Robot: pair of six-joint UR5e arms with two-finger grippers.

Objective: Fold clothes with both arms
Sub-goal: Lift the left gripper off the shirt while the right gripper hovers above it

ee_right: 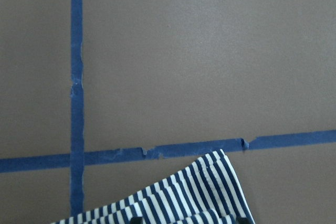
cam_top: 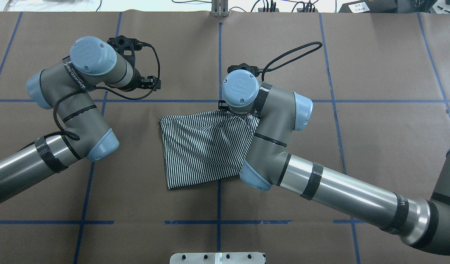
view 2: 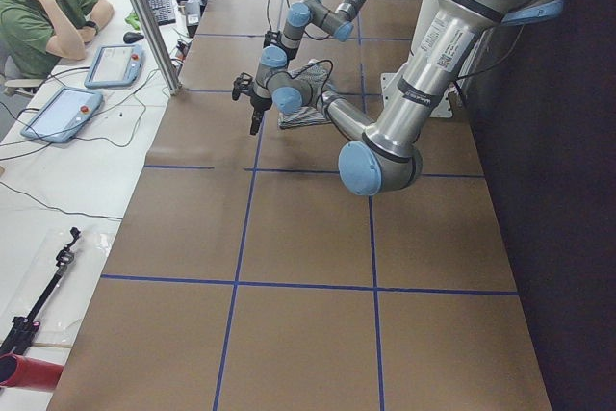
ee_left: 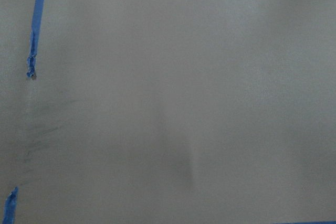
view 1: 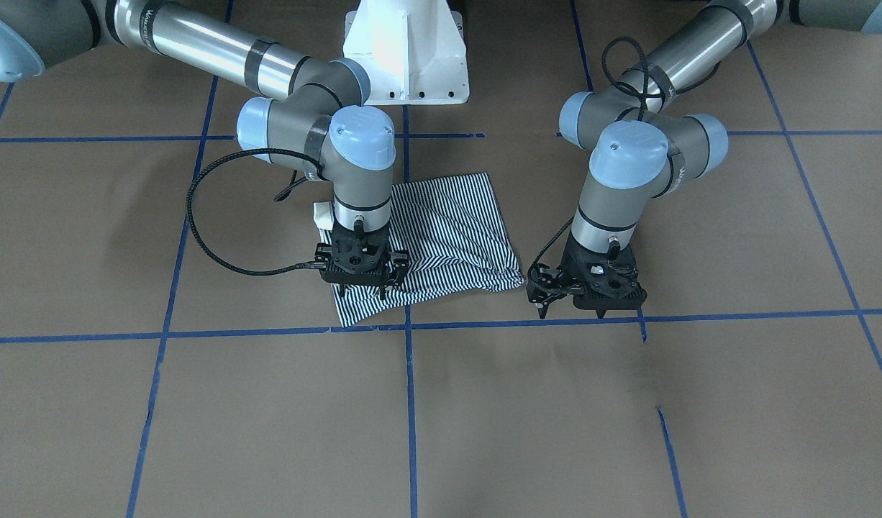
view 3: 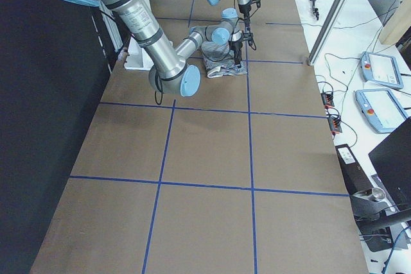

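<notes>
- Striped polo shirt already folded to a rough square at mid-tabletop, just ahead of the white base; no clear long axis, edges skewed against the blue tape lines.
- Far edge of the bundle close to a tape line; far-right corner almost on it in the right wrist view.
- Right gripper directly over that far edge, jaws apart, tips pointing down at the cloth; whether touching or just above, hard to tell.
- Left gripper off the cloth, over bare tabletop, near the far-left corner but clear of it; jaws apparently apart, nothing between them.
- Clearly nearer: the right arm. Probably a further fold or a final squaring-up, hinging on a pinch of the far edge where the right jaws hang.
- For a two-handed lift, a short move right and nearer for the left jaws, to meet the corner.
- Both wrists vertical, elbows bent; right forearm reaching in from near right, across the shirt's right side.
</notes>
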